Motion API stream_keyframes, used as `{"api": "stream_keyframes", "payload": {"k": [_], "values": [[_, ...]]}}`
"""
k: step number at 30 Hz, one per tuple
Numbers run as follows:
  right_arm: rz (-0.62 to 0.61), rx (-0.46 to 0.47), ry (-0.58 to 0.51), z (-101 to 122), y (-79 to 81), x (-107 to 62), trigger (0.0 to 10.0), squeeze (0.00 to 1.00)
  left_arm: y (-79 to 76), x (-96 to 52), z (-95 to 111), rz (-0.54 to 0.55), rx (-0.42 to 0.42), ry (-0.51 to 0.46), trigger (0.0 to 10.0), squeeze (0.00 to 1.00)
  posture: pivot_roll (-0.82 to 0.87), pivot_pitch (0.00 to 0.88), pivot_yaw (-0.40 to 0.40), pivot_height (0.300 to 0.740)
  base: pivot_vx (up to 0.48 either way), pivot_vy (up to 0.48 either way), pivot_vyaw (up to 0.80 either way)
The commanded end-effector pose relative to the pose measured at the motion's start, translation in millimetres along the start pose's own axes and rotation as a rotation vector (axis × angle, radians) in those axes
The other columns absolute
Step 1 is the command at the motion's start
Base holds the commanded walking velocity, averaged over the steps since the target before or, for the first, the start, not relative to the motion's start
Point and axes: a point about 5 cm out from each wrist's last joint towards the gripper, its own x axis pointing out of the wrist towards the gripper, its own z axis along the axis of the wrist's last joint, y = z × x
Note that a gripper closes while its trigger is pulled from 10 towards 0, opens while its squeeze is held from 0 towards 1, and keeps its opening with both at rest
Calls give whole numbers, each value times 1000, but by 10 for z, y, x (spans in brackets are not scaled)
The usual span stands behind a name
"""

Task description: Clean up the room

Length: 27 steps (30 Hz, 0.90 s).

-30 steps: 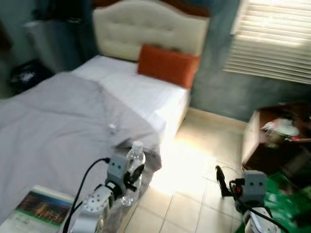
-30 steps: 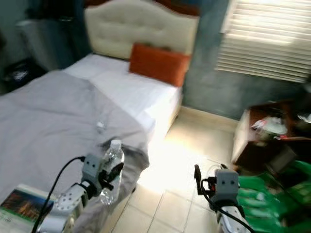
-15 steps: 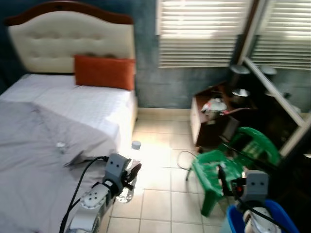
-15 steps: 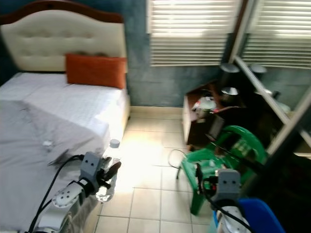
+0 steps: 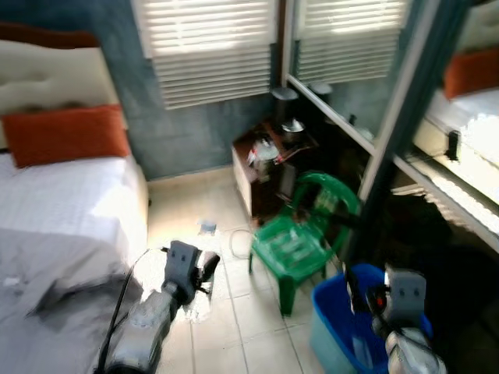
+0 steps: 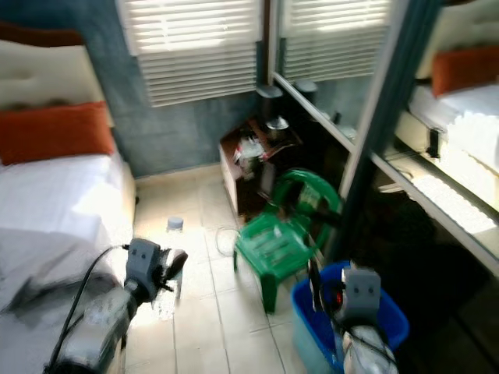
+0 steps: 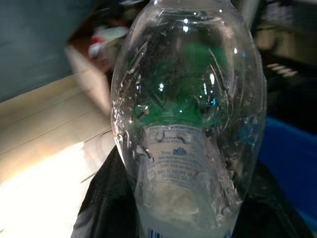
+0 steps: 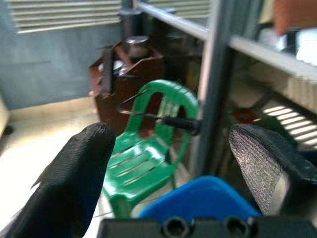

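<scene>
Two grippers | left gripper point(image 5: 204, 269) clamped on the clear plastic bottle point(image 7: 185, 124), upright over the tiled floor point(image 5: 234, 327) beside the bed point(image 5: 70, 195); white label, capped | right gripper point(image 8: 183, 163) spread wide, empty, above the blue bin point(image 5: 343, 327) near the green chair point(image 5: 300, 238)

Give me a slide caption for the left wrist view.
Left gripper clamps a clear plastic water bottle, blue bin behind.
</scene>
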Motion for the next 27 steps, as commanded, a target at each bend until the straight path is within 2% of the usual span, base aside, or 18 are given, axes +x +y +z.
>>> {"api": "stream_keyframes", "payload": {"k": [1,24,27], "values": [[5,21,-4,0,53,15,10000,0,66,24,85,8,44,-25,10000,0,-33,0,31,740,0,0,-800],[23,9,18,-76,92,-8,10000,0,-7,159,99,3,70,-7,10000,0,-40,0,36,740,0,0,-800],[23,4,15,-81,91,-12,10000,0,-38,174,111,-4,95,-14,10000,0,-42,0,38,740,0,0,0]]}}
